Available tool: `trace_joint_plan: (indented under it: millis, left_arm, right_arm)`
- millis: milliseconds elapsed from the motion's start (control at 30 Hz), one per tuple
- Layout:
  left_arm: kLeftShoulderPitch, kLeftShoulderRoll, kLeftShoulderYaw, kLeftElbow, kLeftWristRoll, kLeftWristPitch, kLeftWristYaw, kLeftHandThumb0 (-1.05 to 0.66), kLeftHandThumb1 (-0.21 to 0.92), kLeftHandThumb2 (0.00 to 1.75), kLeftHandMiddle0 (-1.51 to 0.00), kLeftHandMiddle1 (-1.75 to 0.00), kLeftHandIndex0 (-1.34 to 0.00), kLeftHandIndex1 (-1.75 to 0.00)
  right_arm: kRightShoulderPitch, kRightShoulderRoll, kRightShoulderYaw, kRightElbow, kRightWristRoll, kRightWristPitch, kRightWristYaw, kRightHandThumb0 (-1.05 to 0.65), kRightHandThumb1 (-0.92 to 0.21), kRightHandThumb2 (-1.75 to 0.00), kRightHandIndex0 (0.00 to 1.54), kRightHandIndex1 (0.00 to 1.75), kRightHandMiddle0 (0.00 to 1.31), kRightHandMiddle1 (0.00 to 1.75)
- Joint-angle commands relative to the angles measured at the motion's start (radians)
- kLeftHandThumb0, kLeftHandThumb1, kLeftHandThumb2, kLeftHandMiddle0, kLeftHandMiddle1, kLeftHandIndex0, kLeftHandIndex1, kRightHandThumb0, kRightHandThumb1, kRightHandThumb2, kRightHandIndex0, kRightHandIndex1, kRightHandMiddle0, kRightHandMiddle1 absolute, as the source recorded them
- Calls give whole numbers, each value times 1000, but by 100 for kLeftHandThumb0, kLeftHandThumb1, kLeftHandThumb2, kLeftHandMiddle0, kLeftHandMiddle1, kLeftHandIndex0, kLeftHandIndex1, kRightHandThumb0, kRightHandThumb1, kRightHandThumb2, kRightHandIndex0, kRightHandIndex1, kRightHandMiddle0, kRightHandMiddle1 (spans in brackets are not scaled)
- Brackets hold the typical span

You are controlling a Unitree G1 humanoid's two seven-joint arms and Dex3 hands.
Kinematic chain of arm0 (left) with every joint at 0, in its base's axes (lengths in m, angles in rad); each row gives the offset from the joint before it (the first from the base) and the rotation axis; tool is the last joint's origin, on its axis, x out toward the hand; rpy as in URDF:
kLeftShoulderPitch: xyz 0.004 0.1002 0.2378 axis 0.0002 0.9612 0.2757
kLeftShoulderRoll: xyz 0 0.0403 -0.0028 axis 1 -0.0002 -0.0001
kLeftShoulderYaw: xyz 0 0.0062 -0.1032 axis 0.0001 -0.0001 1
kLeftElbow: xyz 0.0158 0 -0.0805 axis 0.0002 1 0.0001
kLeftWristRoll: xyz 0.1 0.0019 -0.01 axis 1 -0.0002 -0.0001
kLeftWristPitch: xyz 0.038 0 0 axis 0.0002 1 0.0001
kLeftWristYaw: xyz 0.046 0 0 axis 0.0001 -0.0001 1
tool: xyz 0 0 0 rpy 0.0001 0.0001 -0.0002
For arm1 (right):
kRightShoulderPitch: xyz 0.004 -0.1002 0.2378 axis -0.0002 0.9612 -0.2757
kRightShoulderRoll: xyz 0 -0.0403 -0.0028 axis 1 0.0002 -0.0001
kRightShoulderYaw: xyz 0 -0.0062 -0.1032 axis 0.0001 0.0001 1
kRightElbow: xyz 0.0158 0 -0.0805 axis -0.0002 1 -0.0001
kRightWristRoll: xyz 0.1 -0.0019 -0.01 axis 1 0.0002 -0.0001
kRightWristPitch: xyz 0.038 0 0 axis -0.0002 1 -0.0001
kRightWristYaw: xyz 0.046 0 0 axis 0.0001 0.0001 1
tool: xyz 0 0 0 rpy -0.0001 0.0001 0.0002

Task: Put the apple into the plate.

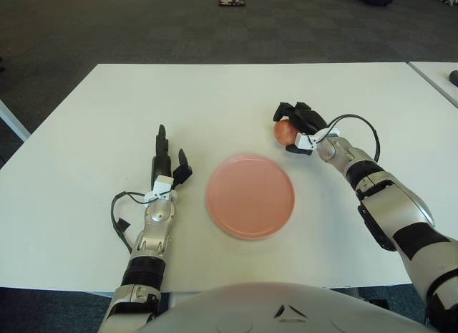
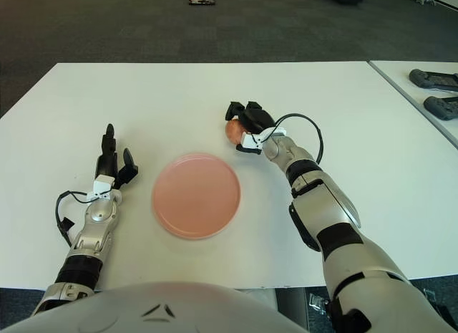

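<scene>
With my right hand [image 1: 299, 122] curled around the small reddish apple [image 1: 284, 132] beyond the round pink plate's [image 1: 250, 195] far right rim, I should keep the grip firm, carry it over the plate's centre and lower gently, left hand [image 1: 167, 167] open beside it.

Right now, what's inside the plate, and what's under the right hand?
The pink plate holds nothing. The right hand is closed over the apple, beyond the plate's right side; only its left face shows, the fingers covering the rest. The left hand shows left of the plate.
</scene>
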Motion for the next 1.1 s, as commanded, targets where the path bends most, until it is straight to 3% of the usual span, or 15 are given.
trace_joint_plan:
  millis: [0,300,433,633,1067]
  left_arm:
    - [-3,10,6,4,2,-3,-2,-92,92,99,0,0,0,0]
    - [-5,9,9,5,-2,1,-3,-91,92,99,0,0,0,0]
    - [-4,9,6,2,1,-4,-3,-91,92,99,0,0,0,0]
    - [-4,10,6,-1,3,-3,-1,-91,92,99,0,0,0,0]
    - [-8,12,2,2,1,-5,-11,-91,92,100,0,0,0,0]
  right_arm:
    - [-6,-20,-51,-96,52,-18,12,0,-2,-164,84,169,61,175]
    - [61,-31,-145,-359,136,29,82,0,-9,-155,81,165,56,175]
    - [130,-36,-196,-594,170,91,120,0,-10,-154,81,165,55,175]
    - [200,-26,-234,-789,204,167,185,0,-10,-154,81,165,54,175]
    - [294,-11,-287,-1063,284,259,309,0,-10,-155,79,169,54,175]
